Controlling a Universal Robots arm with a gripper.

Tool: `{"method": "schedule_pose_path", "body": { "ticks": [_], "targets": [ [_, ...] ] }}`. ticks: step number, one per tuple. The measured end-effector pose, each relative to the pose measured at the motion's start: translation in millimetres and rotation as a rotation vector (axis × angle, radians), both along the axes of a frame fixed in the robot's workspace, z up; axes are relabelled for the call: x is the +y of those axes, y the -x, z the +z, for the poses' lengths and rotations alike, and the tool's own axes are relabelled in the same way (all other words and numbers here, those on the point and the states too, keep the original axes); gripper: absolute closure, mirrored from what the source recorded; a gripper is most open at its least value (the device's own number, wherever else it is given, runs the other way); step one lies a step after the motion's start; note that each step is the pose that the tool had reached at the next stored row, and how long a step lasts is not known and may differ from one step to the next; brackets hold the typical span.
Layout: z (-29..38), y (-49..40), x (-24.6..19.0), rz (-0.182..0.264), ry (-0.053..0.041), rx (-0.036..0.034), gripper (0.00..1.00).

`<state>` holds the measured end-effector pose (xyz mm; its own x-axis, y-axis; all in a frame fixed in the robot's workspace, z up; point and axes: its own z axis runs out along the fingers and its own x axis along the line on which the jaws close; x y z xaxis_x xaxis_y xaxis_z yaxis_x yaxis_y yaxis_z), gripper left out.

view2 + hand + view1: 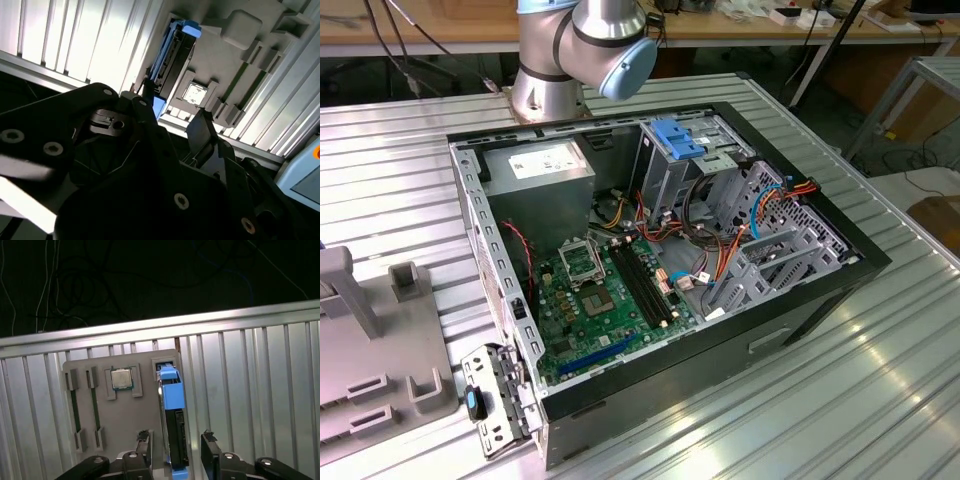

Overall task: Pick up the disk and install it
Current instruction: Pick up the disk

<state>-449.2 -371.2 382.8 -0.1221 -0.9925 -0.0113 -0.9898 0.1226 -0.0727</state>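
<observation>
- Nothing's grabbed yet, we'd say: the disk [173, 390] sits in its slot on the grey holder [125, 415].
- The gripper [175, 439] hovers well above it, fingers partly open, not yet around it.
- Pickup and install into the open case [720, 352] are both left.

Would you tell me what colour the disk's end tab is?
Bright blue; the tab on the disk shows best in the first wrist view.
</observation>
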Motion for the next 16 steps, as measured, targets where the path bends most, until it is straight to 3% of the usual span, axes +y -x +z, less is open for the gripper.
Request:
{"method": "schedule_pose_path", "body": {
  "ticks": [1, 5, 9, 11, 14, 16],
  "targets": [
    [0.0, 0.1, 0.0, 0.0, 0.0001, -0.0011, 0.45],
    [-1.1, 0.7, 0.0, 0.0, 0.0, -0.0143, 0.45],
    [-4.8, 1.5, 0.0, 0.004, 0.0014, -0.0402, 0.45],
    [-6.4, 2.8, 0.1, 0.008, 0.0016, -0.0488, 0.45],
    [-8.6, 7.0, 0.0, 0.008, 0.0012, -0.0492, 0.45],
    [-9.8, 7.0, 0.0, 0.002, 0.0012, -0.0416, 0.45]
  ]
}}
